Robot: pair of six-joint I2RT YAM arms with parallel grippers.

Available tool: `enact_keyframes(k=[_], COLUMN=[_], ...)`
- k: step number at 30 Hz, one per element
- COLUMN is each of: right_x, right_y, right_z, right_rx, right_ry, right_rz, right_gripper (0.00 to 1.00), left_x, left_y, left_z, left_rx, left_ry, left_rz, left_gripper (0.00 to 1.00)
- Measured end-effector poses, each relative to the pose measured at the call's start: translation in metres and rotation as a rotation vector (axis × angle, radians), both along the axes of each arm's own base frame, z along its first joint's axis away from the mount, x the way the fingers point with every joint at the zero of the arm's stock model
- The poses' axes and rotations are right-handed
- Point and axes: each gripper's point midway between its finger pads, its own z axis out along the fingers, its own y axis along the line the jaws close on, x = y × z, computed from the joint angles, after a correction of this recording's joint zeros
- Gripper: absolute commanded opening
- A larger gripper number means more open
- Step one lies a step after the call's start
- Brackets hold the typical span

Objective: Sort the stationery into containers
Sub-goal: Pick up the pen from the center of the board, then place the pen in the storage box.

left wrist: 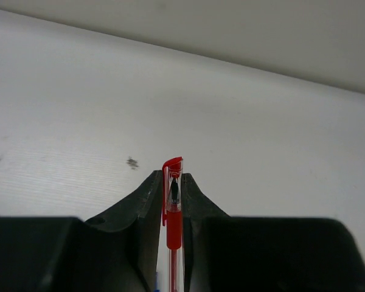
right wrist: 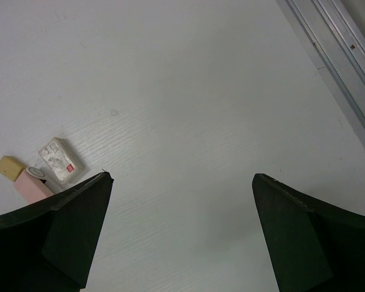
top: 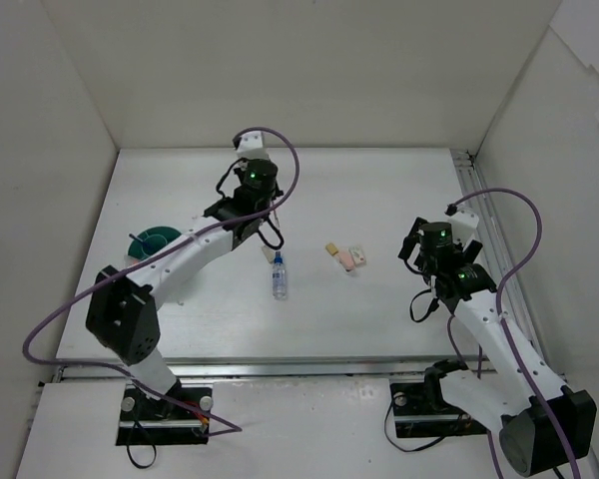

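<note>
My left gripper [left wrist: 171, 176] is shut on a red pen [left wrist: 173, 210], which runs lengthwise between the fingers with its capped end at the tips. In the top view the left gripper [top: 252, 215] is over the table's middle, right of the teal bowl [top: 150, 242]. A blue-capped clear bottle [top: 279, 276] lies near it. A tan eraser [top: 331, 247], a pink eraser [top: 346, 259] and a white eraser [top: 359, 256] lie together at centre. My right gripper [right wrist: 182, 179] is open and empty above bare table, right of the erasers [right wrist: 61, 161].
White walls close in the table on three sides. A metal rail [top: 484, 235] runs along the right edge, also in the right wrist view [right wrist: 334, 48]. A small dark smudge [left wrist: 132, 162] marks the table ahead of the left fingers.
</note>
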Motion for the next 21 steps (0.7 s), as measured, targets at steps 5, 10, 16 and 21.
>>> enact_keyframes(k=[5, 10, 16, 21], right_x=[0.001, 0.004, 0.008, 0.01], right_y=[0.003, 0.006, 0.008, 0.009], right_z=[-0.001, 0.0, 0.001, -0.002], right_rx=[0.007, 0.015, 0.013, 0.011], right_ry=[-0.002, -0.014, -0.022, -0.013], right_rz=[0.018, 0.035, 0.048, 0.053], right_gripper=[0.98, 0.98, 0.98, 0.98], left_x=[-0.014, -0.038, -0.066, -0.071], left_y=[0.097, 0.189, 0.257, 0.297], left_z=[0.016, 0.031, 0.042, 0.035], left_rx=[0.061, 0.127, 0.214, 0.3], left_ry=[-0.071, -0.171, -0.279, -0.276], left_rz=[0.223, 0.42, 0.556, 0.652], left_gripper=[0.0, 0.0, 0.0, 0.0])
